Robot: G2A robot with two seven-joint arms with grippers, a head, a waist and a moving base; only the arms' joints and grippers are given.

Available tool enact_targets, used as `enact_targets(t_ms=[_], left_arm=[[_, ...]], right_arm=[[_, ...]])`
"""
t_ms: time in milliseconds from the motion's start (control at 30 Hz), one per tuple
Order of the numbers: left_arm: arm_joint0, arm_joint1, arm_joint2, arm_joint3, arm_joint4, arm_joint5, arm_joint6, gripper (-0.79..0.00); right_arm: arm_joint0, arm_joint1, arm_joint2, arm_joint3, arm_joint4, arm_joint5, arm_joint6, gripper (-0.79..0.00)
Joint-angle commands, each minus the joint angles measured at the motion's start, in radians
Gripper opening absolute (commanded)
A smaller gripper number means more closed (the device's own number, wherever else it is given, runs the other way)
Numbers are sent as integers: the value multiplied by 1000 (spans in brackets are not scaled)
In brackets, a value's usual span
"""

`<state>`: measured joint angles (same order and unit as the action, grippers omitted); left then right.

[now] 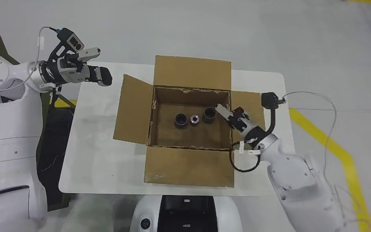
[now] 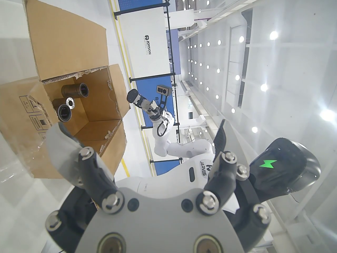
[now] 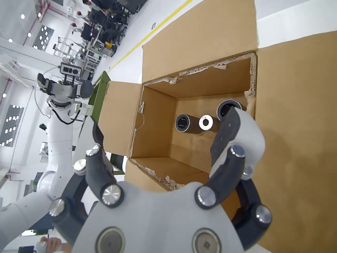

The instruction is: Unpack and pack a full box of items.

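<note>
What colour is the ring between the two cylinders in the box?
The ring is shiny silver; clearest in the right wrist view.

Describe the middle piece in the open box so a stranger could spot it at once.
Find the open cardboard box at the centre of the white table. Three short cylinders sit in a row on its floor; take the middle one. Its end is a bright silver ring, while both neighbours show dark openings.

Setting: large industrial test hall.
High white ceiling (image 2: 287, 61), rows of round lamps (image 2: 273, 35); yellow painted floor line (image 3: 168, 21); blue-and-white freestanding partition panels (image 2: 147, 45); black office chairs (image 3: 98, 16) and workstations behind.
</note>
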<state>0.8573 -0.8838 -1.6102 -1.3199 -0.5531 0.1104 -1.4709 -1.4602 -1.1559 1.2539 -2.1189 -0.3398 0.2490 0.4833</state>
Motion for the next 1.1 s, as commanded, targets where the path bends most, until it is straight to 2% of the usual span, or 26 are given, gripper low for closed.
enact_targets(t_ms=[0,300,533,733,900,1067], left_arm=[[0,0,0,0,0,0,0,0],[0,0,0,0,0,0,0,0],[0,0,0,0,0,0,0,0],[0,0,0,0,0,0,0,0],[0,0,0,0,0,0,0,0],[0,0,0,0,0,0,0,0]], right_arm=[[29,-1,-24,17,-19,21,38,0],[131,-6,-113,47,-119,70,163,0],[239,-2,-182,70,-273,71,350,0],[331,-6,-225,106,-334,68,479,0],[407,-14,-257,160,-340,46,536,0],[407,-14,-257,160,-340,46,536,0]])
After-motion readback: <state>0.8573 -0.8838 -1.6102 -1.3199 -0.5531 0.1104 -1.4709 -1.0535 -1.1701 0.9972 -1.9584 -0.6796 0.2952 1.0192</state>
